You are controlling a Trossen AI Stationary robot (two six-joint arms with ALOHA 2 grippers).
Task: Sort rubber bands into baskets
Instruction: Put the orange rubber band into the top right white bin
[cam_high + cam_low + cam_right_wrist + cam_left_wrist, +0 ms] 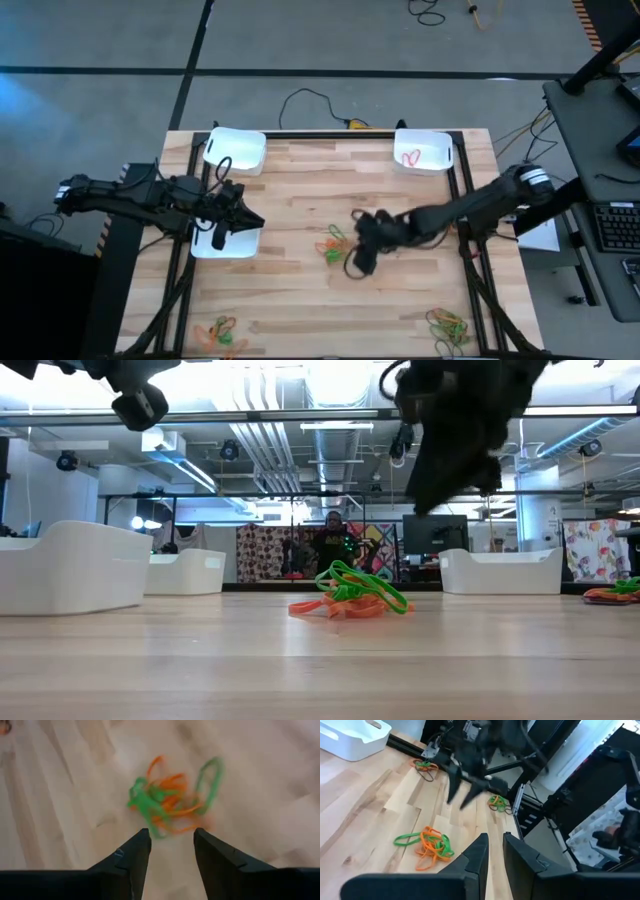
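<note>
Table — wooden top; three white baskets.
- Far-left basket: seems to be without bands, though its floor is hard to read.
- Far-right basket: holds a red-orange band, so it is likely the orange bin.
- Left basket: under the left gripper.

Bands, unsorted:
- Centre pile, orange and green tangled — the current target, loose on the wood.
- Near-left pile and near-right pile, both mixed, well apart from either arm.

Right gripper: hangs just above the centre pile, aimed down at it for a pick. Fingers parted, nothing between them, touching nothing.

Left gripper: waits over the left basket. Fingers nearly closed, a thin gap, holding nothing.
</note>
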